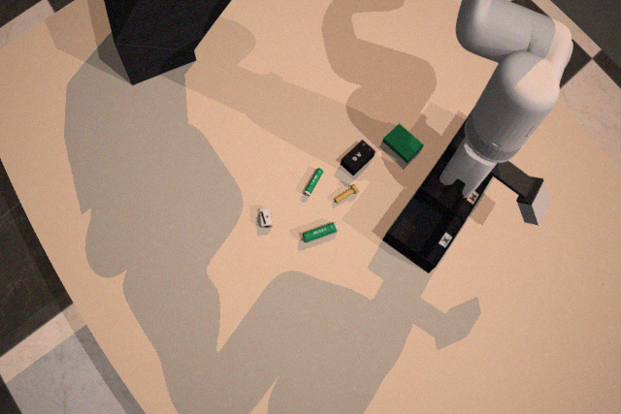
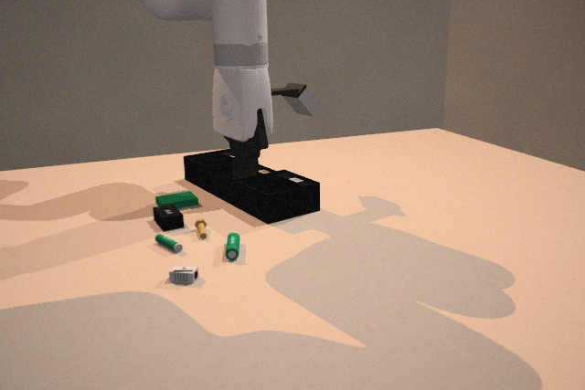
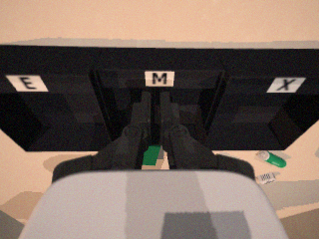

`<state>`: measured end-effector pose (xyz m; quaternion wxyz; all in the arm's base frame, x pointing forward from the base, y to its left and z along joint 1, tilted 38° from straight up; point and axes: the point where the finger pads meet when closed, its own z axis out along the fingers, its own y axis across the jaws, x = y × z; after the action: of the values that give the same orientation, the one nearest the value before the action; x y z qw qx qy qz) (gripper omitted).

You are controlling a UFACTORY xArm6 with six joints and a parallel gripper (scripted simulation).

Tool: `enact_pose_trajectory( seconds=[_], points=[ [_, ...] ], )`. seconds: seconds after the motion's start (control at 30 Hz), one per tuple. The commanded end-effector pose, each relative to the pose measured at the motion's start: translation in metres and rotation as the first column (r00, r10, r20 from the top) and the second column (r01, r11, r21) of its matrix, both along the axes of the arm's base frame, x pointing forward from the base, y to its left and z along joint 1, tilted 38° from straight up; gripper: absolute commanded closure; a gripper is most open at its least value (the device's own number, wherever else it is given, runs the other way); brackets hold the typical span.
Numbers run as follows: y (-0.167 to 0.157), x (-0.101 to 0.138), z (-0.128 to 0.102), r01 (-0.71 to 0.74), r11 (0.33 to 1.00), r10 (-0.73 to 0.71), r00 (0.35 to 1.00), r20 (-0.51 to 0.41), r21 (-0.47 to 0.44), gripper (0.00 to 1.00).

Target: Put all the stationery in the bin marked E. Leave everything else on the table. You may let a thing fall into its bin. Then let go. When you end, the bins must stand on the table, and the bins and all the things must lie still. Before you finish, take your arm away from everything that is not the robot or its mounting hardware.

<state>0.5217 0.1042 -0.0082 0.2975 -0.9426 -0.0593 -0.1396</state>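
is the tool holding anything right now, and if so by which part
Nothing is held. The tool is slightly open with bare fingers, low over the middle bin marked M. The green bit seen between them lies on the table beyond.

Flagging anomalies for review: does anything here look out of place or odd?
Yes: the gripper, slightly open and empty, is lowered at the bin marked M, not E, while the pencil sharpener and green eraser lie on the table.
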Motion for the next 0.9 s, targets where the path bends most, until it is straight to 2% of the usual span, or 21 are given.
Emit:
enact_pose_trajectory(
  seconds=[0.0, 0.53, 0.87],
  points=[
    [-0.001, 0.001, 0.001, 0.001, 1.000, -0.001, 1.000, 0.003, 0.000, 0.93],
    [-0.001, 0.001, 0.001, 0.001, 1.000, -0.001, 1.000, 0.003, 0.000, 0.93],
    [-0.008, -0.002, 0.012, 0.001, 1.000, -0.001, 1.000, 0.003, 0.000, 0.93]
  ],
)
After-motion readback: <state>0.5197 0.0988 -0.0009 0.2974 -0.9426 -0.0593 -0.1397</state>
